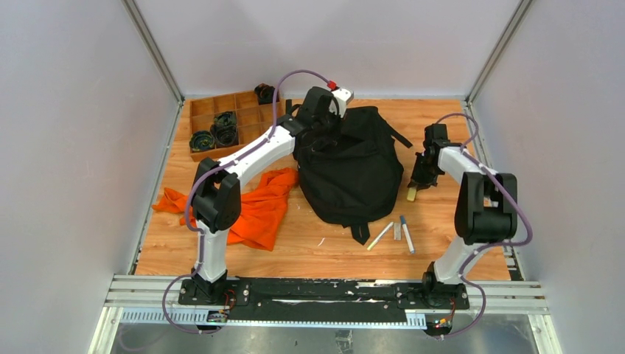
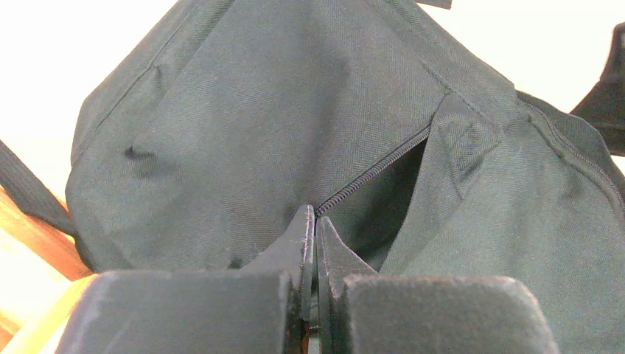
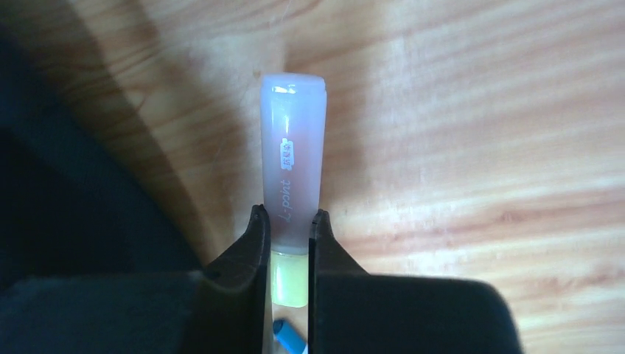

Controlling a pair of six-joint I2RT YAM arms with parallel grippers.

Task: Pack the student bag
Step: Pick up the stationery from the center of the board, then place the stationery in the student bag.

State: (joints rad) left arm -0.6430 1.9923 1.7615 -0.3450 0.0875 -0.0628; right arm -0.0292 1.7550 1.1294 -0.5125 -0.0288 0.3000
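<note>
At the far left corner of the bench (image 1: 317, 254) I see a wooden tray (image 1: 194, 122) with dark round parts in some of its compartments. Nearer to me, along the left side, an orange cloth (image 1: 258, 210) lies crumpled, with its right edge against the bag (image 1: 354, 177). The bag lies flat in the middle of the bench, closer to the far edge, and a strap end trails toward the near edge. My left gripper (image 2: 315, 232) is over the bag's far end with its jaws together. The tips sit at the end of a zip (image 2: 376, 171), which gapes open just to their right; I cannot tell whether they pinch the pull. Two pens (image 1: 407, 234) lie just off the bag's near right corner with a small grey piece between them. My right gripper (image 3: 287, 221) is beside the bag's right edge, near the bench's right side, with its jaws clamped on a marker (image 3: 291, 162). The marker has a yellow body and a frosted cap that points away from the wrist. I cannot tell whether the marker is touching the wood
</note>
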